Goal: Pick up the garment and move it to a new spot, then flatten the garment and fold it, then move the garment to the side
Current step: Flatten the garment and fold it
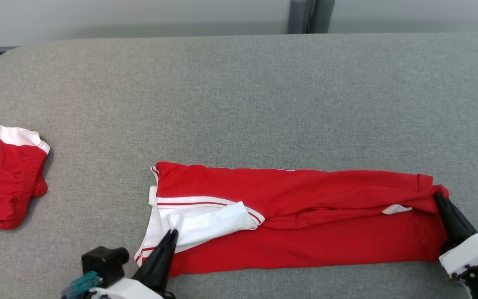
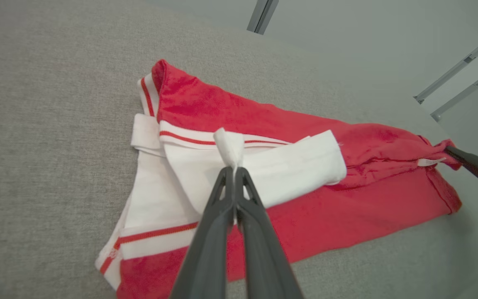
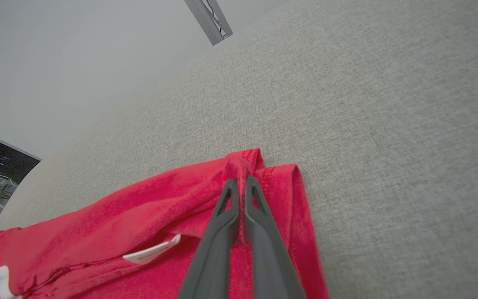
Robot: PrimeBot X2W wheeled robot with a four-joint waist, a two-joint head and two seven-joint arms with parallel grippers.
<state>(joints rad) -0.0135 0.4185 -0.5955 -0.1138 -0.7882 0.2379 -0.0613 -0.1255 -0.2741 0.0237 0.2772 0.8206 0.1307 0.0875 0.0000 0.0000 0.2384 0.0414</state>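
The garment (image 1: 305, 216) is red with white sleeves and red-striped trim, lying as a long folded band across the grey table's front. My left gripper (image 1: 172, 233) is shut on a pinch of the white sleeve at the garment's left end; in the left wrist view the white cloth (image 2: 229, 146) pokes up between the closed tips of the left gripper (image 2: 235, 169). At the right end my right gripper (image 1: 438, 198) is shut on the red hem, and the right wrist view shows the right gripper (image 3: 240, 181) clamping a raised red fold of the garment (image 3: 139, 207).
A second red and white garment (image 1: 4, 178) lies crumpled at the table's left edge. The grey fabric table (image 1: 239, 95) stretches back to a pale wall, with open surface behind the garment. A white care label (image 3: 152, 252) sticks out near the right end.
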